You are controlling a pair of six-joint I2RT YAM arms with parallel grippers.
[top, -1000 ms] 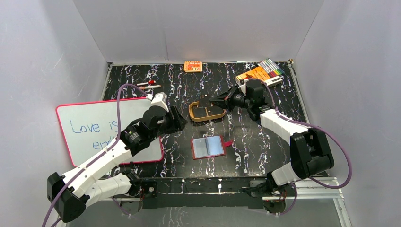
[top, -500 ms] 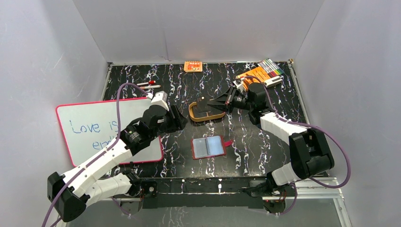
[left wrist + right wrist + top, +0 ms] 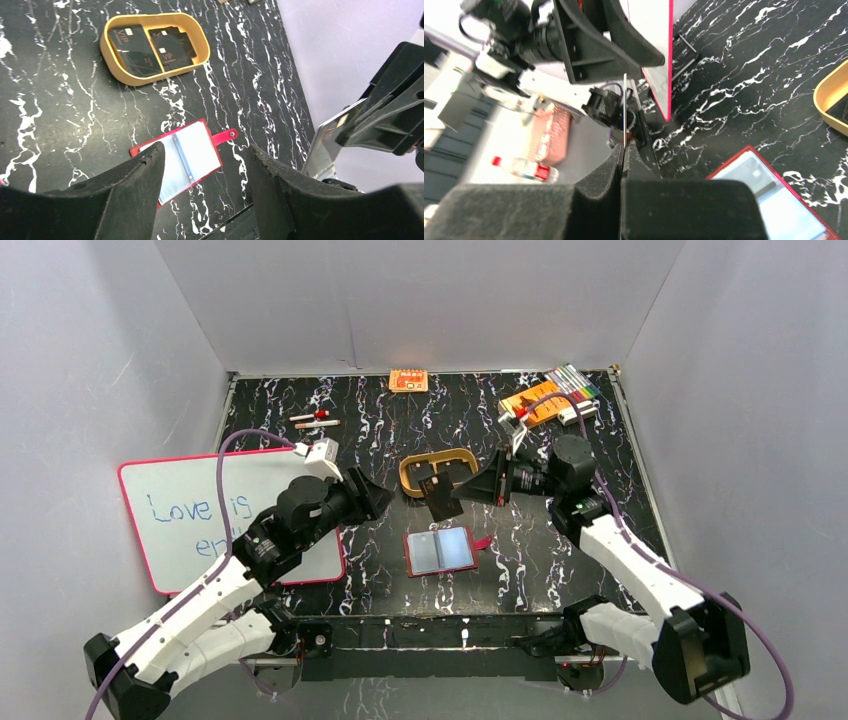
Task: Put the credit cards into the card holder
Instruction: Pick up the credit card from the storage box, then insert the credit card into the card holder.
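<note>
Credit card [image 3: 440, 498], a dark thin plastic rectangle, pinched by one edge in the right fingers [image 3: 466, 487], closed tight on it; held up off the table and tilted, seen from above between the tan oval tray [image 3: 412, 478] and the card holder [image 3: 440, 551]. Only a thin bright line above the closed fingertips in the right wrist view. Card holder, a small dark red folding wallet, lying open and flat on the black white-veined table [image 3: 380, 420], greyish inner pockets facing up, snap-button tab sticking out to the right. Two more dark credit cards [image 3: 132, 47] flat inside the tray, one in each half. Left fingers [image 3: 366, 495] spread well apart with nothing between them, hanging over the table just left of the card holder and close to the corner of the pink-framed whiteboard [image 3: 190, 510]. At the far edge, well apart from all this, an orange patterned packet [image 3: 408, 380], an orange booklet [image 3: 535, 400] and a row of coloured markers [image 3: 574, 380].
</note>
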